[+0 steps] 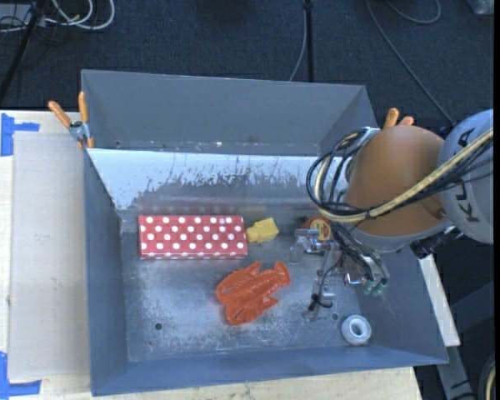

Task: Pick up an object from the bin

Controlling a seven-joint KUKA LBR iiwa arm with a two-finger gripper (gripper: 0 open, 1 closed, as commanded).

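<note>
A grey metal bin (225,115) holds a few loose things spread across its floor. The arm comes in from the right, its wrist under an orange dome-shaped cover (396,182) with black and yellow cables (333,177) looped round it. Below the cover, the end effector (318,297) hangs low over the right part of the bin floor, above a bare grey patch. Its tip is dark and thin against the metal, and I cannot tell whether it is open or closed, nor whether it has hold of anything.

The thing nearest to it is an orange-red lobster-shaped toy (252,292), which lies flat just to its left, near the middle of the floor, with its claws towards the end effector. The two are close but apart. On the other side, near the bin's front right corner, lies a small white-and-silver ring (356,330), flat on the floor and just beside the end effector's tip.

Further back, a red rectangular box with white polka dots (192,236) lies lengthwise along the foot of the rear wall, in the left half of the bin. A small yellow block (262,230) sits at the box's right end, touching it or nearly so, behind the lobster toy's claws.
</note>
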